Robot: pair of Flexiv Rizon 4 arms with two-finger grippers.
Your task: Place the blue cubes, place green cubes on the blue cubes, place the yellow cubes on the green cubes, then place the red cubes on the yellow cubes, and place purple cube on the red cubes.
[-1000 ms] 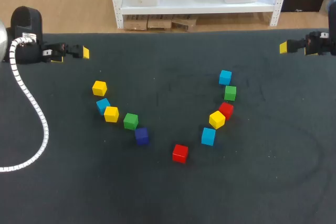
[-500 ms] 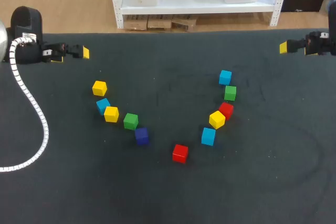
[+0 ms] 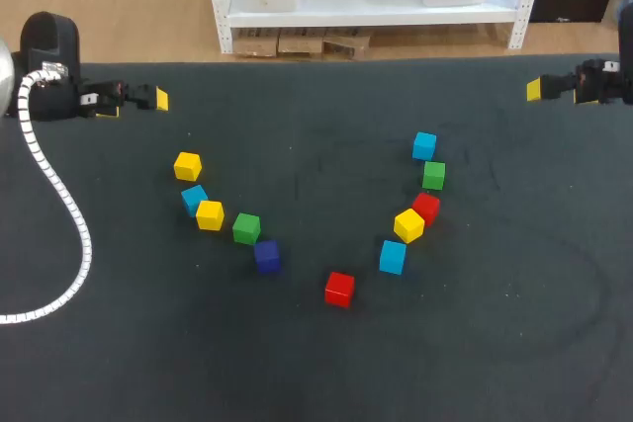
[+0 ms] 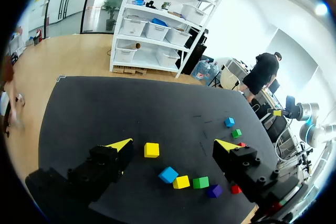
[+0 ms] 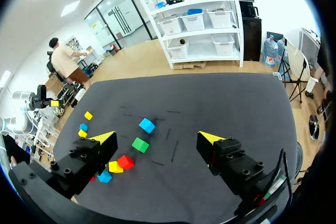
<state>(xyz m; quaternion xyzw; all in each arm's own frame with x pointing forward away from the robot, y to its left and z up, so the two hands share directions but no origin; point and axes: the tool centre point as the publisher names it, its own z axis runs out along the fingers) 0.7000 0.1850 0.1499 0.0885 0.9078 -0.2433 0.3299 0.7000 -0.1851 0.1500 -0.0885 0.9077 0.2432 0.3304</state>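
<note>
Nothing has shifted since a second ago. The left gripper (image 3: 148,99) at ten o'clock of the dark worktop (image 3: 316,373) and the right gripper (image 3: 539,89) at two o'clock both stand wide open and empty. The small coloured cubes (image 3: 393,257) lie unstacked in a V at mid-worktop, with a red cube (image 3: 339,289) at its six o'clock tip and the purple cube (image 3: 267,255) at ten o'clock of that.

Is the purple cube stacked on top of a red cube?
No, the small purple cube sits straight on the dark table mat, apart from the nearest small red cube.
</note>
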